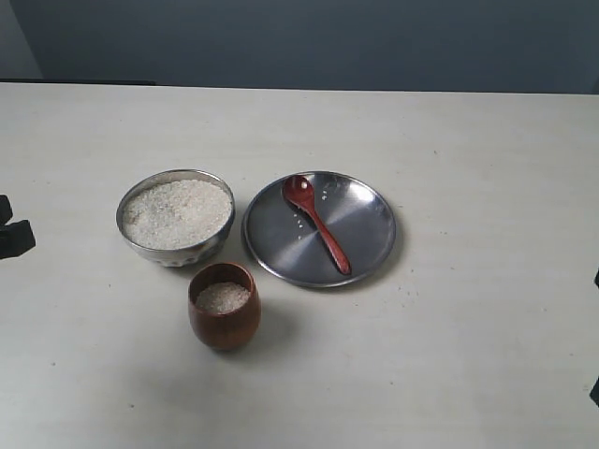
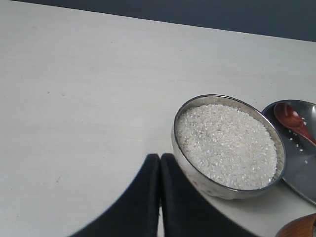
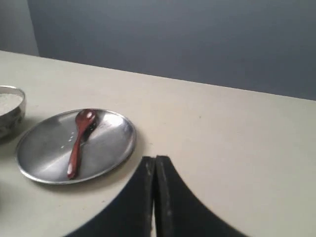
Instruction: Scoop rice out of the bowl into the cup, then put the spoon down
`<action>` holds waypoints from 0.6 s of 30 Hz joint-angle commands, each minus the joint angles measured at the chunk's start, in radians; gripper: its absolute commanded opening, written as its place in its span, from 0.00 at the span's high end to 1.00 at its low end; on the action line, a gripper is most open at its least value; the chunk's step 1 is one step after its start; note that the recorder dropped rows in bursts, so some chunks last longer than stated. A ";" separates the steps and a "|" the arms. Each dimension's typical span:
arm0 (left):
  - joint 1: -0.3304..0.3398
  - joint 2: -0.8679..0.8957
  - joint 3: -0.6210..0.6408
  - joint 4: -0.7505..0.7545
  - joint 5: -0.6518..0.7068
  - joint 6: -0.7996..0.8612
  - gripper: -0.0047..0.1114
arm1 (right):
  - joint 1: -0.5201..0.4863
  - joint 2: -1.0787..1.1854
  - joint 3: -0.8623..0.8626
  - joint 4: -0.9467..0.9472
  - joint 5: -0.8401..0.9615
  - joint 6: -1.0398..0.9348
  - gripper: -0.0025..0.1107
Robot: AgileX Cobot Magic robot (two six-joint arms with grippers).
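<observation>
Left claw (image 2: 159,163) and right claw (image 3: 155,163): both pressed together, empty. Spoon (image 1: 316,224) lies on steel plate (image 1: 367,238), rice (image 1: 223,297) fills cup (image 1: 225,329); probably done, so pull away wide of the cup.

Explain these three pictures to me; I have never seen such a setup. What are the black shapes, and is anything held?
It is a two-armed robot at a table. One picture looks at the whole scene from off the arms; the other two come from a camera on each wrist. The black shapes are the left gripper and right gripper, both shut and holding nothing. On the table stand a steel bowl full of rice, a wooden cup with some rice in it, and a steel plate with the spoon lying on it.
</observation>
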 commanded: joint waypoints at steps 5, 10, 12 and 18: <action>-0.005 0.003 -0.007 0.001 -0.007 0.001 0.96 | -0.169 -0.122 0.042 0.028 0.018 -0.005 0.98; -0.005 0.003 -0.007 0.001 -0.007 0.001 0.96 | -0.246 -0.122 0.042 0.028 0.045 -0.005 0.98; -0.005 0.003 -0.007 0.001 -0.007 0.001 0.96 | -0.270 -0.122 0.042 0.028 0.061 -0.006 0.98; -0.005 0.003 -0.007 0.001 -0.007 0.001 0.96 | -0.326 -0.122 0.044 -0.017 0.134 -0.006 0.98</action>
